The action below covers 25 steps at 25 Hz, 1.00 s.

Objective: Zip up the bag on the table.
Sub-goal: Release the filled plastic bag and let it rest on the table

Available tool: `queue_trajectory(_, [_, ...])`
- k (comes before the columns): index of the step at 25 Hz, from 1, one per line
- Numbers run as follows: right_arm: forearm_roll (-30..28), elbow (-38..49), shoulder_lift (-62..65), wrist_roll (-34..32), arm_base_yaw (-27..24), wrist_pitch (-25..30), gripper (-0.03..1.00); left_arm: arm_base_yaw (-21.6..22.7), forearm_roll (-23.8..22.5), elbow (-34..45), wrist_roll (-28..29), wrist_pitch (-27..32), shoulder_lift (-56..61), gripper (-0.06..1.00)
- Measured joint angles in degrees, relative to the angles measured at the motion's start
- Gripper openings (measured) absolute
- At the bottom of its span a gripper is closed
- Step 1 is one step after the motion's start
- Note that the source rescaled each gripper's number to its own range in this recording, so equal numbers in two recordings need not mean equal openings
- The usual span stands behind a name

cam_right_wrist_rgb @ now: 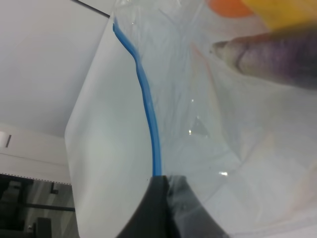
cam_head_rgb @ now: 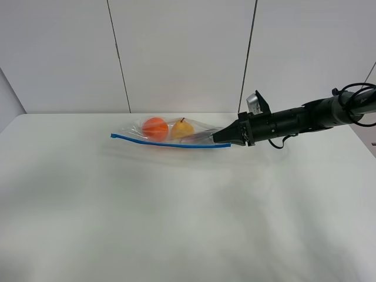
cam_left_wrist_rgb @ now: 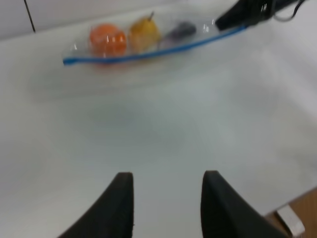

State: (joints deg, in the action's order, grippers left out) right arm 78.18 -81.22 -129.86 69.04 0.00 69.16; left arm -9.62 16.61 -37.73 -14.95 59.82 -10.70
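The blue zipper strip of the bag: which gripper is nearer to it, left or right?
Right. The right gripper is shut on one end of the blue zipper strip. The left gripper is open above the table, far from the bag.

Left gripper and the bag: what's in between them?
Nothing but bare table between the left gripper and the bag, seen in the left wrist view.

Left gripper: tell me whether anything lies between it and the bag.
Nothing visible does. Only bare table lies between the open left gripper and the bag. The right gripper is shut on the blue zipper strip at one end of the bag, aside from that path.
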Motion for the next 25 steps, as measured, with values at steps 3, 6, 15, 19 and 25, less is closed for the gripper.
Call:
queue_trajectory(3, [-0.7,0.0,0.0,0.0,0.0,0.0,0.00,0.0,0.0,2.0,0.0,0.8,0.2,0.50])
queue_trajectory(6, [-1.2,0.0,0.0,0.0,0.0,0.0,0.00,0.0,-0.1,2.2,0.0,2.7,0.3,0.50])
queue_trajectory(15, [-1.6,0.0,0.0,0.0,0.0,0.0,0.00,0.0,-0.4,4.2,-0.3,7.6,0.4,0.50])
queue_trajectory(19, [-1.6,0.0,0.0,0.0,0.0,0.0,0.00,0.0,-0.4,4.9,-0.3,8.0,0.4,0.50])
queue_trajectory(25, [-1.6,0.0,0.0,0.3,0.0,0.0,0.00,0.0,-3.7,5.1,6.6,7.2,0.4,0.50])
